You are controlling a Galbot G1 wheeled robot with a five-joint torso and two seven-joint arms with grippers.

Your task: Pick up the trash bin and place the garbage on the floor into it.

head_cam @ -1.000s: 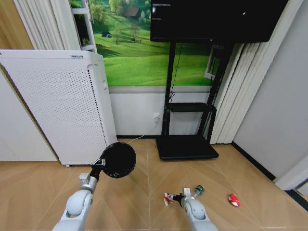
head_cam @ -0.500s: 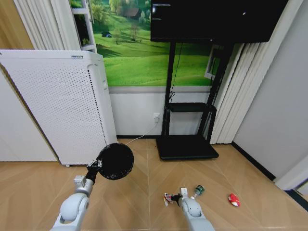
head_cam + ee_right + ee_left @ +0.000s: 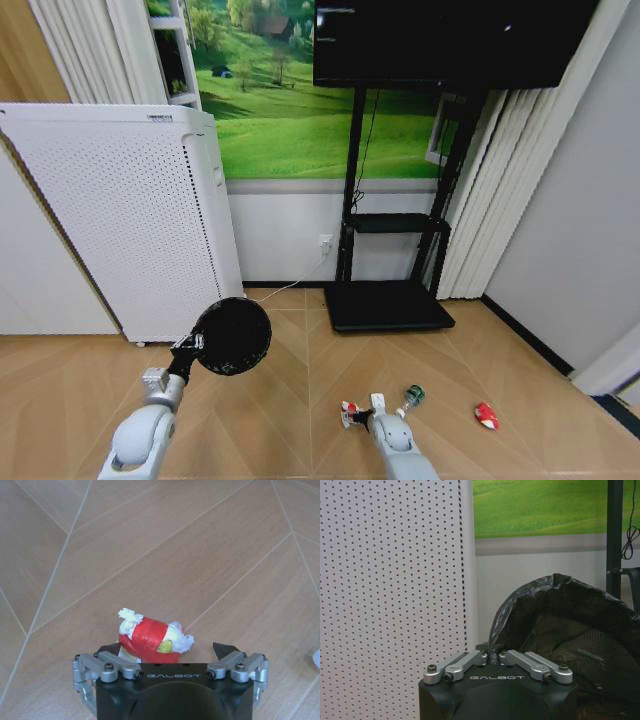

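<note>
My left gripper (image 3: 184,349) holds the black trash bin (image 3: 232,336) up off the floor, its mouth turned towards my head camera. In the left wrist view the fingers (image 3: 470,659) are shut on the bin's bag-lined rim (image 3: 555,582). The garbage lies on the wooden floor: a red-and-white crumpled wrapper (image 3: 349,410), a small greenish bottle (image 3: 414,395) and a red scrap (image 3: 486,415). My right gripper (image 3: 375,404) is low over the wrapper. Seen from the right wrist, the gripper (image 3: 166,652) is open, with the wrapper (image 3: 152,639) between its fingertips.
A tall white perforated appliance (image 3: 120,220) stands at the left, close behind the bin. A black TV stand (image 3: 388,305) with a flat base sits against the far wall. Curtains and a grey wall (image 3: 570,240) close off the right side.
The left arm has carried the bin a little to the left. The right gripper has come down over the wrapper.
</note>
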